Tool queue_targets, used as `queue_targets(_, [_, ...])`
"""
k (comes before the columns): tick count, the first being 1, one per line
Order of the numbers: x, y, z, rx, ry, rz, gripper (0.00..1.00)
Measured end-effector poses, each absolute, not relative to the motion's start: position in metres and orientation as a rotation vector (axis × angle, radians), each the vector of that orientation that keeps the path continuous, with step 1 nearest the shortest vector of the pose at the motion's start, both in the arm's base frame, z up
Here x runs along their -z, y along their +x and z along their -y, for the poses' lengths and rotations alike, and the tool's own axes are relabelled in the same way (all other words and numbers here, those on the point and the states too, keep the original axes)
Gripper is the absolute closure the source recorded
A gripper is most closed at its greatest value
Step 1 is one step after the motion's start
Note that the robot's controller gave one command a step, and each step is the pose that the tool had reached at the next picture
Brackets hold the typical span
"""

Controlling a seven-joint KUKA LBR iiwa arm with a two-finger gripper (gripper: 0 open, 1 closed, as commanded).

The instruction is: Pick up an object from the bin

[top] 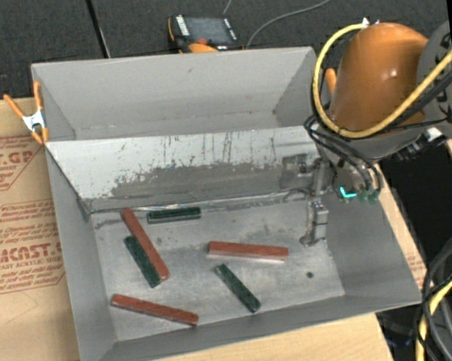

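just left of the end effector (314,234), apart or together i cannot tell, lies a reddish bar (248,252).

Grey metal bin (174,100), floor scuffed toward the back wall. I count six flat bars lying on it.

- Back green bar (174,215): along the back wall.
- Left red-brown bar (145,244) and left green bar (142,262): side by side, apparently touching.
- Middle red-brown bar (248,252): mid-floor.
- Front green bar (238,288): just below it, slanted.
- Front red-brown bar (154,310): near the front-left corner.
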State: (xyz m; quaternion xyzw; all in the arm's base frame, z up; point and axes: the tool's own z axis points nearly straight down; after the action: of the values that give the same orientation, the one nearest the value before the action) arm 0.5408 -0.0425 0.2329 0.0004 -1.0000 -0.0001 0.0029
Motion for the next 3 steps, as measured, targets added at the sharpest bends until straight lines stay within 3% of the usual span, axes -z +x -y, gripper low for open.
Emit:
queue_targets(1, [-0.065, 0.575, 0.018, 0.003, -0.094, 3.136, 0.00])
queue_targets(2, [-0.101, 0.558, 0.009, 0.003, -0.129, 3.141, 0.00])
queue_targets(3, [-0.099, 0.551, 0.026, 0.001, -0.264, 3.130, 0.00])
